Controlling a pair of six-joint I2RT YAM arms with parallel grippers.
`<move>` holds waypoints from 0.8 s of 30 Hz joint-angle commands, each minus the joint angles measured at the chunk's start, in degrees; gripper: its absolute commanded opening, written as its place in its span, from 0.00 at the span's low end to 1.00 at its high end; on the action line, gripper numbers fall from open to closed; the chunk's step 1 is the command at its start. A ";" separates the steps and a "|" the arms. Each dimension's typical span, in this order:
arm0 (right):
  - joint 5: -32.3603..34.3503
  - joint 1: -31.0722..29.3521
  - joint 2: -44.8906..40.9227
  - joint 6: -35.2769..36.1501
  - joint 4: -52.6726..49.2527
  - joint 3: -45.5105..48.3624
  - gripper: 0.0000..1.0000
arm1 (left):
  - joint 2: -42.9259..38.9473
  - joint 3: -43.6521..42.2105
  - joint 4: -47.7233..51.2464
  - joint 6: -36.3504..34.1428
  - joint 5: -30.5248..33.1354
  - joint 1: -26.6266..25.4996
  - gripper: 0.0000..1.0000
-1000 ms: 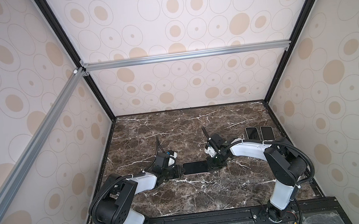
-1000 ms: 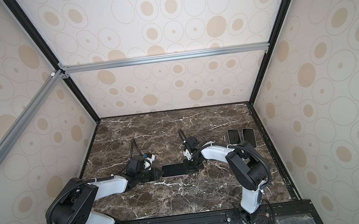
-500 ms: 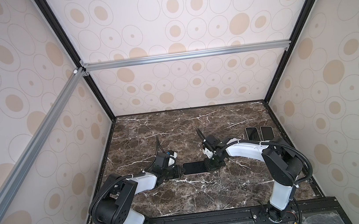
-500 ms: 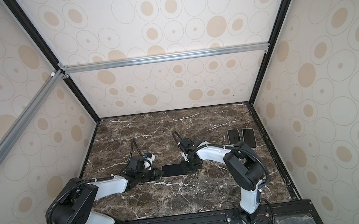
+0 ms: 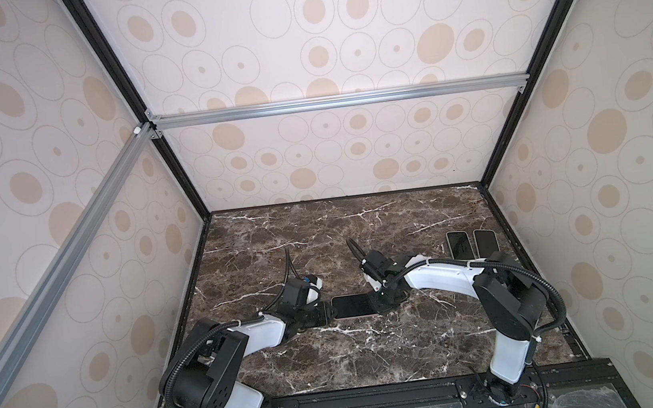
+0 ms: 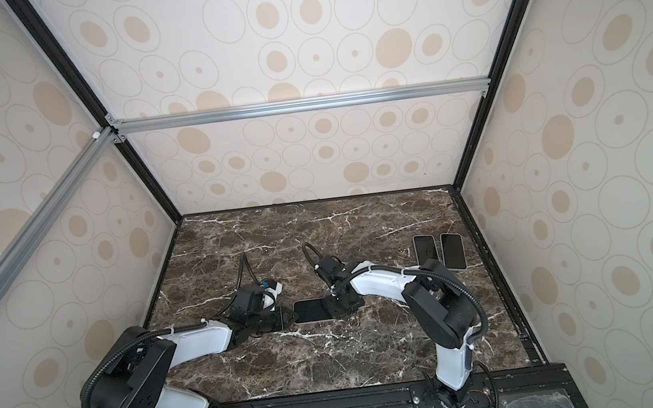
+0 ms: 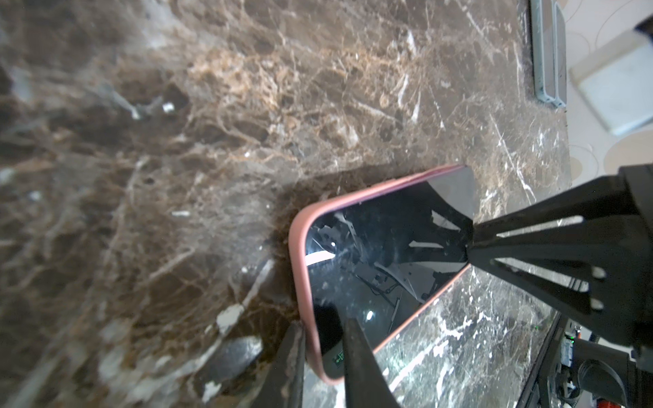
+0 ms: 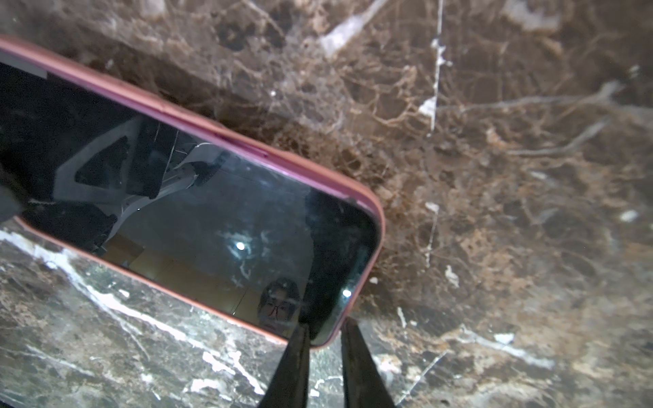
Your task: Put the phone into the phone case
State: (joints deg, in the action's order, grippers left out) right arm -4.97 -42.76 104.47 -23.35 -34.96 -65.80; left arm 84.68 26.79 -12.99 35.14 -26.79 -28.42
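A black-screened phone (image 5: 351, 306) (image 6: 312, 310) lies face up on the marble table, seated in a pink phone case (image 7: 298, 254) (image 8: 247, 148) whose rim frames the screen (image 7: 381, 268) (image 8: 212, 219). My left gripper (image 5: 328, 313) (image 6: 289, 316) (image 7: 322, 323) reaches in low at the phone's left end. It is slightly open astride that end, one finger under the case rim and one on the glass. At the right end my right gripper (image 5: 375, 306) (image 6: 335, 311) (image 8: 325, 325) (image 7: 470, 243) points down. Its fingers stand slightly apart astride the case's corner.
Two more dark phones (image 5: 459, 244) (image 5: 486, 243) (image 6: 425, 249) (image 6: 452, 250) lie side by side at the back right of the table (image 5: 334, 359). Patterned enclosure walls stand close on the left, right and back. The arms' black base rail runs along the front.
My right wrist has swung a little to the left over the phone's right end, and its fingers have parted slightly. The left arm and the phone have stayed put.
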 commanded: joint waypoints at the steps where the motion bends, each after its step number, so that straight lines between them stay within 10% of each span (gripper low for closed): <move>1: 1.41 2.53 1.48 2.04 1.45 3.24 0.22 | -1.53 -0.42 4.85 -0.84 1.76 -0.57 0.26; 13: -9.36 9.13 -5.02 5.95 1.42 0.75 0.27 | -2.23 2.59 6.24 -1.12 4.82 -0.35 0.43; 24: -15.94 10.97 -1.30 4.79 6.70 0.16 0.23 | 1.90 5.20 4.02 -2.18 3.40 0.91 0.34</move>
State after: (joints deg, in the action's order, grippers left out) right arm -18.65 -31.86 101.27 -18.63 -29.39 -64.77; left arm 85.01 30.13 -8.69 34.33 -23.09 -27.97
